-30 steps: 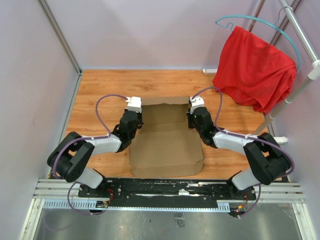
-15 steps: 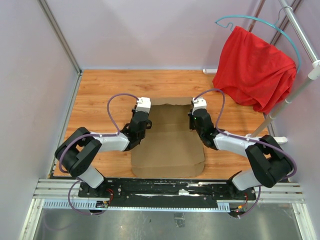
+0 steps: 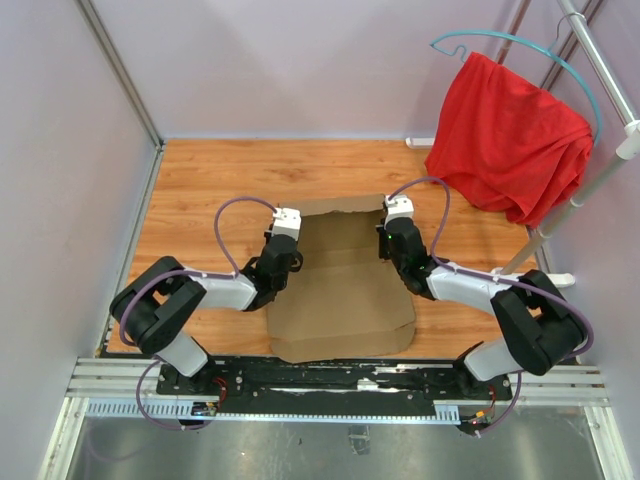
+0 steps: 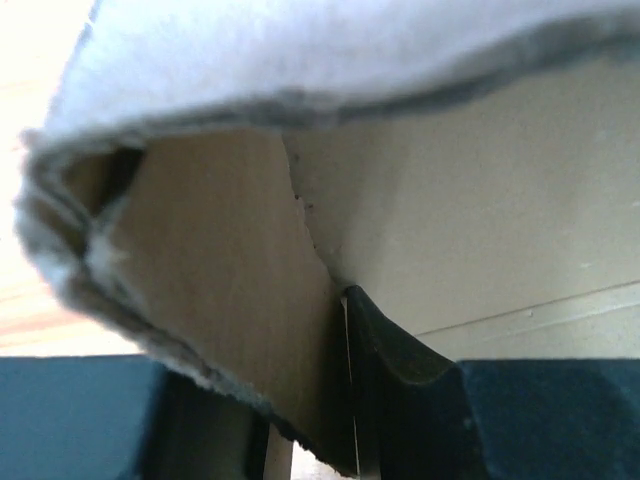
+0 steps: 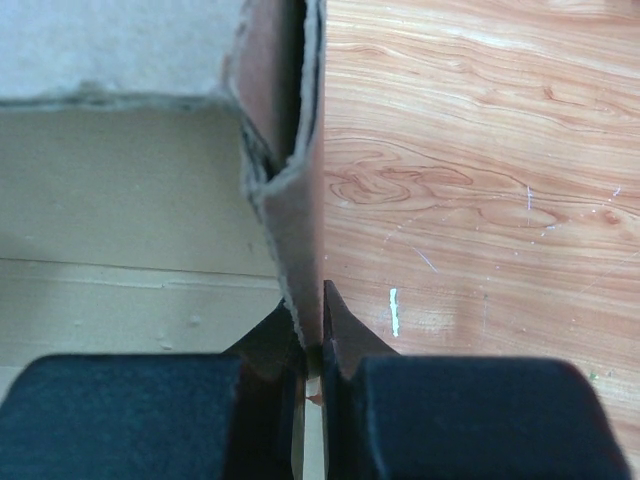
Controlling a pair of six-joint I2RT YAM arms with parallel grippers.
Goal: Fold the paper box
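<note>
- Top view, centre of frame: the paper box (image 3: 340, 290) lies on the wooden table (image 3: 200, 180) between the two arms. It is mostly flat, with its side flaps lifted at the upper corners.
- The right gripper (image 3: 397, 212) sits at the box's upper right corner. Its wrist view shows the jaws narrow and pinched on the upright side wall (image 5: 300, 250), right at the bottom of the frame — a clean bite.
- The left gripper (image 3: 284, 224) is at the upper left corner. In its wrist view a flap (image 4: 230, 280) drops between the jaws and one finger (image 4: 395, 350) touches it. The other finger is partly hidden behind the card, and the jaws are still closing, so it is not yet clamped.
- We judge the step in hand to be raising both side walls along their creases.
- To do it well, we want both arms moving evenly and hinging about the crease lines. Pulling outward could drag or twist the base.
- The red cloth (image 3: 510, 140) hangs at upper right, well apart — no concern.
</note>
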